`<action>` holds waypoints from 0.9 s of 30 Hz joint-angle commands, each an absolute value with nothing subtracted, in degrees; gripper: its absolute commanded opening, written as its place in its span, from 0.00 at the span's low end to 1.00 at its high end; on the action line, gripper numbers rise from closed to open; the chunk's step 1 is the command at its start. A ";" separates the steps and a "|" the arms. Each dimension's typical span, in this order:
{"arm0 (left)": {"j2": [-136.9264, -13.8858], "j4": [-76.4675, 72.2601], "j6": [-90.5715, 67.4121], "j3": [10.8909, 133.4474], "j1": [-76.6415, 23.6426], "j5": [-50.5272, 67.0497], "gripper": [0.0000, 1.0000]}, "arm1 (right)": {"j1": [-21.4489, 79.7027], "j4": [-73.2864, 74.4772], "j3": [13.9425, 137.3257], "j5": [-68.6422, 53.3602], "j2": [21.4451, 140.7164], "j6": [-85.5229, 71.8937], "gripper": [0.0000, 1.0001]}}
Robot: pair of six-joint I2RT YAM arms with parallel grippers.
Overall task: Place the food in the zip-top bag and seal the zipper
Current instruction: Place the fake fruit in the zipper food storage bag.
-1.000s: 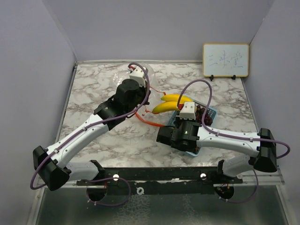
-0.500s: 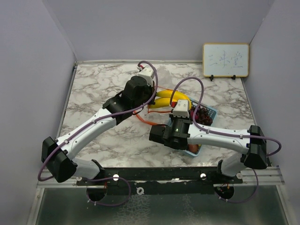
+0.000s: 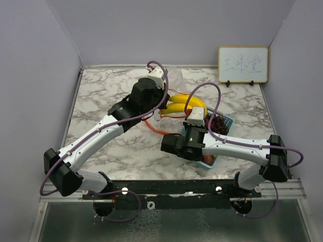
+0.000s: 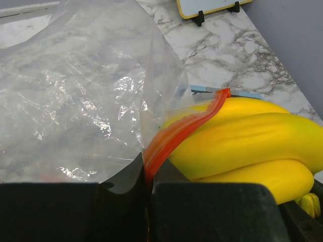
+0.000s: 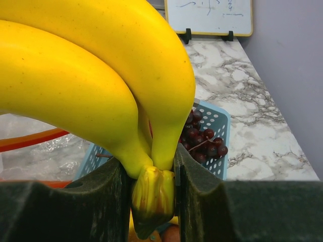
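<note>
Left claw [image 4: 149,182] pinching zip-top bag [image 4: 75,101] rim, right claw [image 5: 153,189] clamping bananas [image 5: 75,85] by stem, bag shifted slightly back

Whiteboard [image 3: 243,64] — faint blue scrawl, unreadable.

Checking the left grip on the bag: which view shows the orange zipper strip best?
Left wrist view: the orange zipper strip runs from the left gripper up over the bananas. The top view shows only a thin stretch beneath the arms; the right wrist view, a short piece at its left edge.
</note>
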State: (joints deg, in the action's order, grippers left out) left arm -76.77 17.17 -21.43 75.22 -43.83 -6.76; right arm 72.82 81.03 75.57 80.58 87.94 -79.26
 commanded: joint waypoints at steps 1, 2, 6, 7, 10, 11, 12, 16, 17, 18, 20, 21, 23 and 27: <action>-75.38 11.92 -23.05 76.30 -45.21 1.71 0.00 | 73.55 80.75 77.81 84.76 89.03 -78.41 0.01; -75.18 11.89 -22.63 76.69 -45.22 1.97 0.00 | 73.50 80.77 78.09 84.97 89.51 -78.03 0.01; -74.88 12.52 -21.74 78.80 -45.59 2.85 0.00 | 73.53 80.69 78.48 84.77 90.50 -78.54 0.01; -75.15 12.94 -21.75 79.26 -45.73 3.09 0.00 | 73.54 80.70 78.79 84.93 90.82 -78.20 0.01; -76.17 14.87 -21.71 80.16 -46.92 3.56 0.00 | 73.51 80.76 80.42 86.14 92.26 -75.82 0.01; -76.58 15.93 -21.59 80.42 -47.34 3.10 0.00 | 73.49 80.77 80.70 86.47 92.52 -75.27 0.01; -76.89 16.97 -21.40 80.62 -47.84 2.35 0.00 | 73.53 80.77 80.84 86.68 92.68 -74.66 0.01; -76.96 19.44 -20.94 79.21 -49.32 -2.50 0.00 | 73.55 80.68 82.46 86.71 93.25 -70.40 0.01; -76.90 19.77 -20.90 78.51 -49.45 -3.42 0.00 | 73.50 80.68 83.17 86.67 93.87 -68.43 0.01; -76.90 20.03 -20.87 78.03 -49.64 -4.23 0.00 | 73.53 80.75 84.08 86.47 94.61 -66.70 0.01; -77.03 20.67 -20.62 77.87 -49.81 -5.81 0.00 | 73.49 80.70 86.15 85.69 96.46 -64.33 0.01; -77.19 21.15 -20.39 77.82 -49.91 -6.67 0.00 | 73.54 80.74 87.23 85.23 98.16 -63.35 0.01; -77.16 21.97 -20.03 77.79 -50.25 -8.91 0.00 | 73.71 80.77 89.42 84.37 100.82 -61.65 0.01; -76.12 22.52 -19.57 77.85 -50.62 -11.19 0.00 | 73.99 80.77 93.96 80.70 104.64 -62.55 0.01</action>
State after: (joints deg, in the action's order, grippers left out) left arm -77.06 26.30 -17.23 76.97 -45.15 -19.81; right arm 72.71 86.56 88.84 83.42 99.31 -65.12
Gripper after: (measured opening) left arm 0.009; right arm 0.308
